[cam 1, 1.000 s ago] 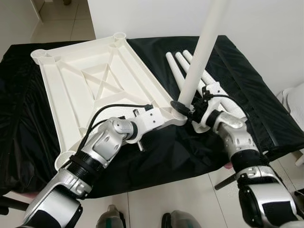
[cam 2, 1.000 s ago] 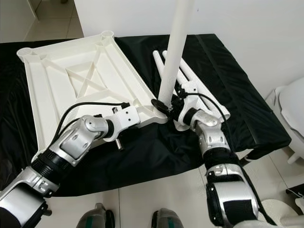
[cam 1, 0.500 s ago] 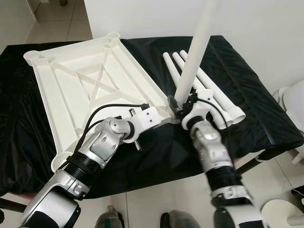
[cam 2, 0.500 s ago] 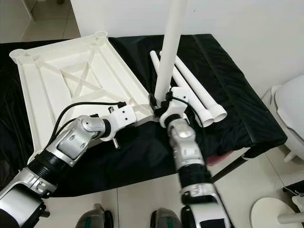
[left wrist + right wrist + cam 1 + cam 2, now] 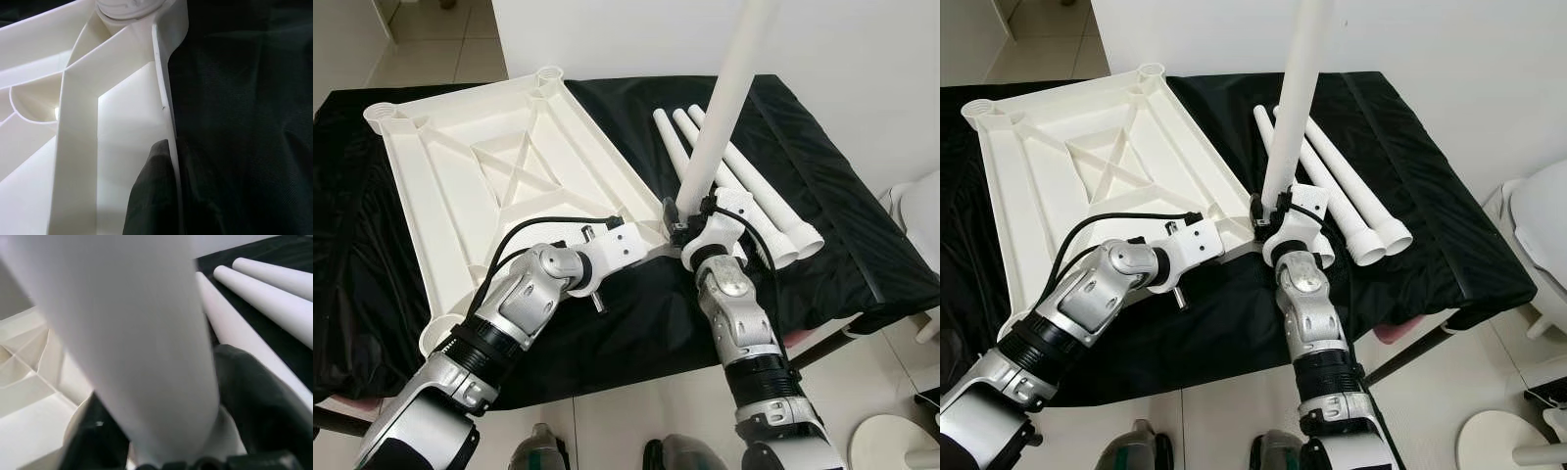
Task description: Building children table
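Observation:
A white plastic tabletop [image 5: 489, 166] lies upside down on the black cloth. My left gripper [image 5: 651, 238] is shut on its near rim [image 5: 168, 122] close to the near right corner; one black finger [image 5: 151, 196] presses on the inside of the rim. My right gripper [image 5: 680, 220] is shut on the base of a white table leg [image 5: 720, 108], which stands nearly upright, leaning slightly right, at that corner's socket. In the right wrist view the leg [image 5: 132, 333] sits between the black fingers [image 5: 254, 396]. Three more legs [image 5: 744, 186] lie side by side on the cloth just right of it.
The black cloth [image 5: 832, 166] covers a low table whose front edge runs just below my arms, with tiled floor [image 5: 636, 411] beneath. A white wall stands behind. A white rounded object [image 5: 913, 201] sits off the right end.
My right forearm has swung in from the right to stand under the gripper, which keeps hold of the leg at the corner. The left gripper stays on the rim. The camera shifted slightly.

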### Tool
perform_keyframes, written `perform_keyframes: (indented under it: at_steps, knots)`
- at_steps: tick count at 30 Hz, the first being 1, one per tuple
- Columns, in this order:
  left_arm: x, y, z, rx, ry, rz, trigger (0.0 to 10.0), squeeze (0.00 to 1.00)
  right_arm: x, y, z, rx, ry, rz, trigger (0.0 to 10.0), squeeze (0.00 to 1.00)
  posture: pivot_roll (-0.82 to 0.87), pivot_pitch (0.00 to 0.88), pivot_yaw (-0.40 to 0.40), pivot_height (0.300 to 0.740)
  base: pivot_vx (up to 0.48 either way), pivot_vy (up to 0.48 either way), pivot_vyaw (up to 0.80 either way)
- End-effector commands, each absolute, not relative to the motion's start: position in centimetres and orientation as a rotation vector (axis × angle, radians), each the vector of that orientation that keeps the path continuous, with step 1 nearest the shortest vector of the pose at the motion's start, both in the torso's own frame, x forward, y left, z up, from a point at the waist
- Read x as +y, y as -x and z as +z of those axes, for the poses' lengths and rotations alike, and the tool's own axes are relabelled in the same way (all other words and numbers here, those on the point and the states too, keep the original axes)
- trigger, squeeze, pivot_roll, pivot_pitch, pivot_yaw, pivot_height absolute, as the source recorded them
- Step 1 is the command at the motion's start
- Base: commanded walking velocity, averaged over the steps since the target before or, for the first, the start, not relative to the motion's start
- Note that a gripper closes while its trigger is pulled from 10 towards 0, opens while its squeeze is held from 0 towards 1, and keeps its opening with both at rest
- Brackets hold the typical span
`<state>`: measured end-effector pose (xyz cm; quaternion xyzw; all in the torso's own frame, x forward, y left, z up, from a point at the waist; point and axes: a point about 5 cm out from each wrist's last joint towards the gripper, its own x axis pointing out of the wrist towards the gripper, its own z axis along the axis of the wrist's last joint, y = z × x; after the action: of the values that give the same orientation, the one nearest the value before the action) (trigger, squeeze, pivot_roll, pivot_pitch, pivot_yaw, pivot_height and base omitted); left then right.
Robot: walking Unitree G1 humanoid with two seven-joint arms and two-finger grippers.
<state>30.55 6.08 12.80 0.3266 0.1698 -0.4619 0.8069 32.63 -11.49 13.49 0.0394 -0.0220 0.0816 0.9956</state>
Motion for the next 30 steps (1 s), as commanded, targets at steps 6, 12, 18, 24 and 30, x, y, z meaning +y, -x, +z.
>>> perform_keyframes:
  at_steps: [6, 12, 18, 24, 30]
  knots:
    - [6.3, -30.4, 12.1, 0.373, -0.729, -0.976, 10.0, 0.0, -13.4, -33.0, 13.2, -0.002, -0.05, 0.308, 10.0, 1.0, -0.06, 0.0, -0.02, 0.74, 0.0, 0.0, 0.0]
    - [6.1, -30.4, 12.2, 0.366, -0.729, -0.979, 10.0, 0.0, -14.4, -33.9, 13.9, -0.003, 0.029, 0.441, 10.0, 1.0, -0.06, 0.0, -0.018, 0.74, 0.0, 0.0, 0.0]
    - [6.0, -30.5, 12.3, 0.36, -0.732, -0.981, 10.0, 0.0, -14.0, -34.7, 13.4, 0.064, 0.074, 0.657, 10.0, 0.0, -0.06, 0.0, -0.009, 0.74, 0.0, 0.0, 0.0]
    - [6.0, -30.5, 12.4, 0.357, -0.734, -0.983, 10.0, 0.0, -13.8, -35.0, 12.9, 0.099, 0.075, 0.682, 10.0, 0.0, -0.05, 0.0, -0.007, 0.74, 0.0, 0.0, 0.0]
    - [6.1, -30.4, 12.5, 0.358, -0.735, -0.982, 10.0, 0.0, -13.6, -35.5, 12.2, 0.143, 0.074, 0.713, 10.0, 0.0, -0.03, 0.0, -0.005, 0.74, 0.0, 0.0, 0.0]
